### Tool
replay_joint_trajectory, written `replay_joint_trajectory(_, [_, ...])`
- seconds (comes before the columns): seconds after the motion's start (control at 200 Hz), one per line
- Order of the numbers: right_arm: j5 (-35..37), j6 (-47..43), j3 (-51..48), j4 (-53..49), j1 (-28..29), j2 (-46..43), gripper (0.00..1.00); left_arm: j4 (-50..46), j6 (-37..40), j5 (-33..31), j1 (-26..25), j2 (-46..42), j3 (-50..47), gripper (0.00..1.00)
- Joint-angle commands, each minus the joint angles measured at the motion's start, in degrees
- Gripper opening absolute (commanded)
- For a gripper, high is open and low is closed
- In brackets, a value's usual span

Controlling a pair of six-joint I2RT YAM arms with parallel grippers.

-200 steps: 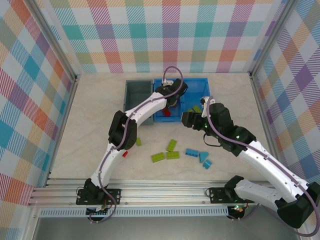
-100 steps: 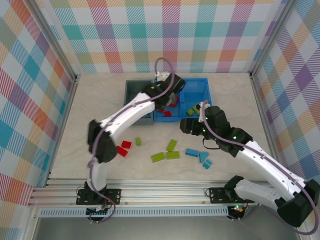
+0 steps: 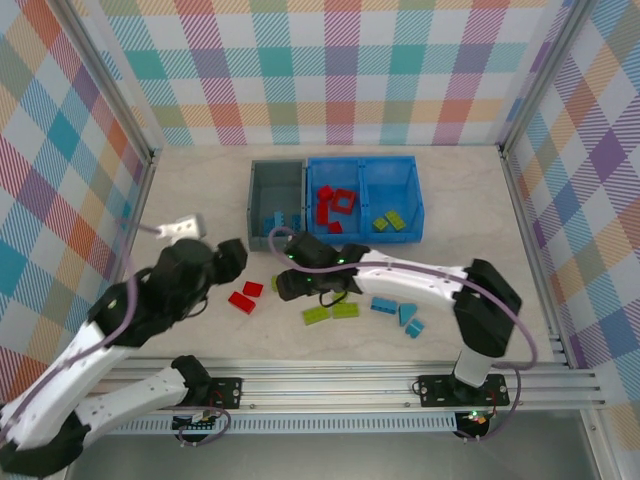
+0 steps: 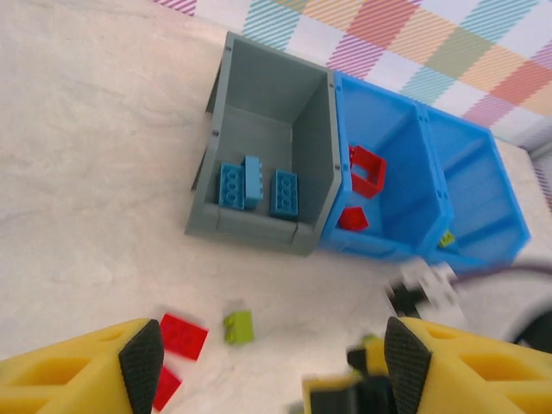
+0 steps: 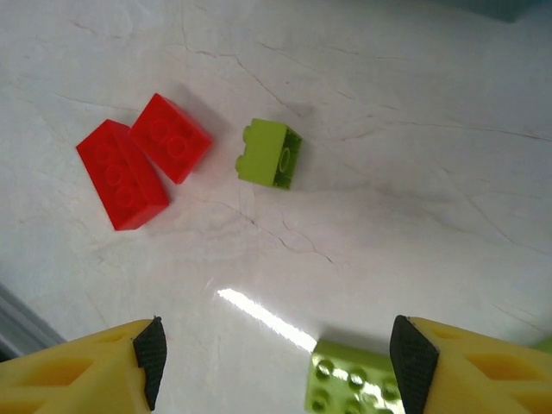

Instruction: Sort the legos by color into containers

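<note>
The grey bin (image 3: 262,196) holds light blue legos (image 4: 253,183). The blue bin (image 3: 364,164) has red legos (image 3: 335,207) in its left compartment and lime green ones (image 3: 388,222) in its right. On the table lie two red bricks (image 5: 142,159), a small green brick (image 5: 270,153), three larger green bricks (image 3: 331,312) and blue pieces (image 3: 396,310). My left gripper (image 4: 272,371) hangs open and empty above the table near the red bricks (image 3: 244,295). My right gripper (image 5: 278,358) is open low over the table, with a green brick (image 5: 354,390) lying just inside its right finger.
Checked walls stand around the table on three sides. The right arm (image 3: 400,275) stretches across the table's middle, just in front of the bins. An aluminium rail (image 3: 330,375) runs along the near edge.
The left arm pulled back from the blue bin to the near left and its jaws widened. The right arm swung from the bin's green compartment down to the loose bricks on the table.
</note>
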Motion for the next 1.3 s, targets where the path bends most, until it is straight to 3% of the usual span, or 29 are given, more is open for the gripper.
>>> replay_joint_trajectory(0.0, [0.4, 2.1, 6.4, -2.5, 0.3, 6.8, 0.69, -4.2, -1.1, 4.6, -0.3, -8.0, -4.7, 0.72])
replay_joint_trajectory(0.145, [0.0, 1.4, 13.7, -4.3, 0.6, 14.2, 0.63, -7.9, -3.9, 4.3, -0.4, -14.8, -6.9, 0.72])
replay_joint_trajectory(0.38, [1.4, 2.2, 21.8, -8.9, 0.4, 22.6, 0.54, -7.5, -4.2, 6.3, -0.3, -16.0, -7.7, 0.72])
replay_joint_trajectory(0.655, [1.5, 2.6, 25.6, -10.0, -0.3, 27.6, 0.43, -5.4, -3.5, 8.3, -0.3, -15.5, -7.9, 0.72])
replay_joint_trajectory(0.785, [2.2, 2.3, 25.6, -9.5, -0.3, 27.2, 0.33, -3.8, -3.2, 9.6, -0.3, -15.4, -8.4, 0.72])
replay_joint_trajectory(0.92, [4.6, 2.3, 20.2, -7.1, -0.4, 21.4, 0.23, -2.9, -3.3, 10.1, -0.4, -14.9, -8.2, 0.72])
replay_joint_trajectory(1.13, [10.1, 1.9, 8.0, -6.8, -1.2, 2.2, 0.22, 3.4, -1.1, 16.4, -0.4, -8.6, -7.4, 0.74])
replay_joint_trajectory(1.295, [11.1, 0.4, 0.2, -10.6, -8.9, -14.4, 0.24, 12.7, 0.6, 24.5, -0.3, -1.3, -6.8, 0.75])
